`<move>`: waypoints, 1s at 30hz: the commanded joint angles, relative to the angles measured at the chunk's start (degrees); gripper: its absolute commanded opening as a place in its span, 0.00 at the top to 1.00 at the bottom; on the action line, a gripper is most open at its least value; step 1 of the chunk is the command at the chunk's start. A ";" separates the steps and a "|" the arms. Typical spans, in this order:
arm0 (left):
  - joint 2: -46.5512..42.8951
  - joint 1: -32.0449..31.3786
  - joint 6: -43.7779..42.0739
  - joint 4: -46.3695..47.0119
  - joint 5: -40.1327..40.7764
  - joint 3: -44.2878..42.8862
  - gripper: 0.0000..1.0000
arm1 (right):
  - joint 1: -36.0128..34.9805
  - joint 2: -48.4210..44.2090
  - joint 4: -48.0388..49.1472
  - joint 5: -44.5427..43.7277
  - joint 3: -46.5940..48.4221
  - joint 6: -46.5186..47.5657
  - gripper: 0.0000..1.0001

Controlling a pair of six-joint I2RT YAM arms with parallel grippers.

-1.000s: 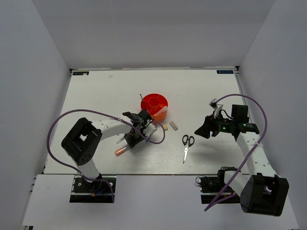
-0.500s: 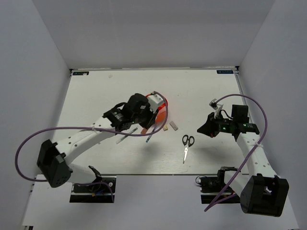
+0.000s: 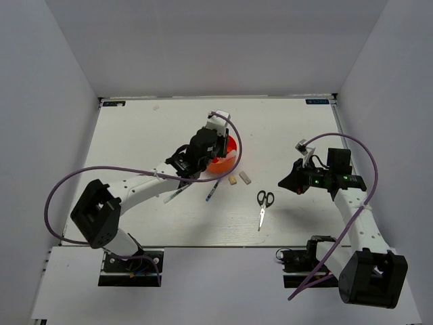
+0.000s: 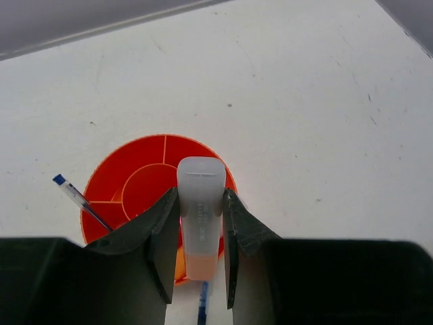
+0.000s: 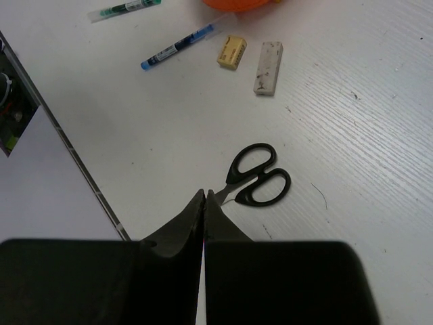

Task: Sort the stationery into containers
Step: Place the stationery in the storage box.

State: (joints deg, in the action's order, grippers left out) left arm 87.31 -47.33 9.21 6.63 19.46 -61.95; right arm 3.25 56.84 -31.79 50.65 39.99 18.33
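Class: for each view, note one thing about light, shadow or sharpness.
Top view: soft, even light, only faint shadows on the table. Left wrist view: the organizer is sharp and bright, but the left gripper holding the marker is dark, with little detail. Right wrist view: the scissors and table grain are in focus; the shut right gripper is a near-black mass.

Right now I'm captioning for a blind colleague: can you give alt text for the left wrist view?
The left end effector grips a stubby clear-capped orange marker over a round orange-red organizer on a white table. A blue pen leans in its outer ring.
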 commanded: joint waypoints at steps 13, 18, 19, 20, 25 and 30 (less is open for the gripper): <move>4.19 -2.33 0.89 15.07 12.09 3.15 1.00 | 0.09 -1.20 0.50 1.55 0.71 -0.13 1.00; 4.36 -2.59 1.51 16.65 13.14 6.05 1.00 | 0.01 -1.03 0.50 1.64 0.80 -0.13 1.00; 4.28 -2.50 1.60 16.66 13.23 6.32 1.00 | 0.01 -1.12 0.41 1.64 0.71 0.04 1.00; 4.36 -2.59 1.42 16.74 13.49 7.01 1.00 | 0.01 -1.12 0.50 1.82 0.79 -0.13 1.00; 5.24 -3.47 -0.42 19.99 14.98 9.12 1.00 | 0.09 -1.03 0.42 1.91 0.71 -0.05 1.00; 6.29 -4.87 -1.92 22.19 16.83 9.66 0.95 | 0.01 -0.86 0.41 2.08 0.79 -0.05 1.00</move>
State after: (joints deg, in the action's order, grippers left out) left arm 93.60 -51.27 8.36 25.80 34.11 -52.84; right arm 3.25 56.66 -31.77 51.18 39.99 18.31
